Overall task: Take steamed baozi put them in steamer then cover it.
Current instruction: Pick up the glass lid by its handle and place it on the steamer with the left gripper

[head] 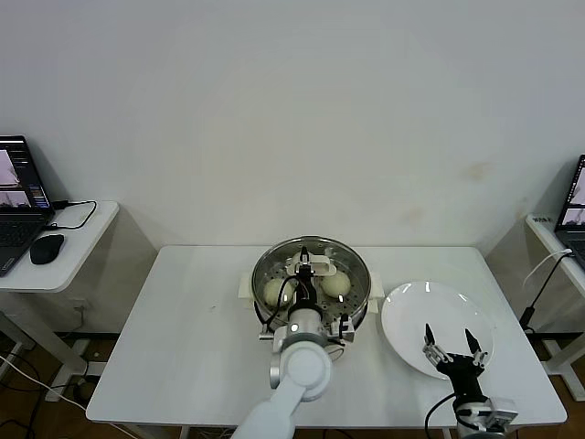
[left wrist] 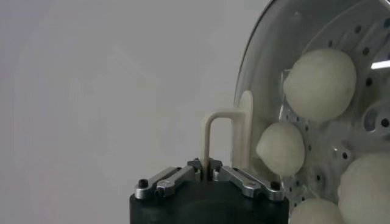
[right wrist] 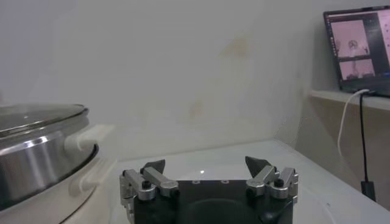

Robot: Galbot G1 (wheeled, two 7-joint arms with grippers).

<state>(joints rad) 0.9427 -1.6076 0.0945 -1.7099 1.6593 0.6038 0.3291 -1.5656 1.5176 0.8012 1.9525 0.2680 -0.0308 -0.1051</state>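
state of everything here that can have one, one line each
lid: on the steamer, handle pinched by the left end effector
steamer: covered, buns inside
buns: inside the steamer under the glass, four seen in the left wrist view
plate: empty, beside the steamer
left end effector: shut on the lid handle
right end effector: open, holding nothing, over the plate's near edge

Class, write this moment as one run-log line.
left hand: shut on lid handle | lid: on steamer | buns: inside | right hand: open over plate
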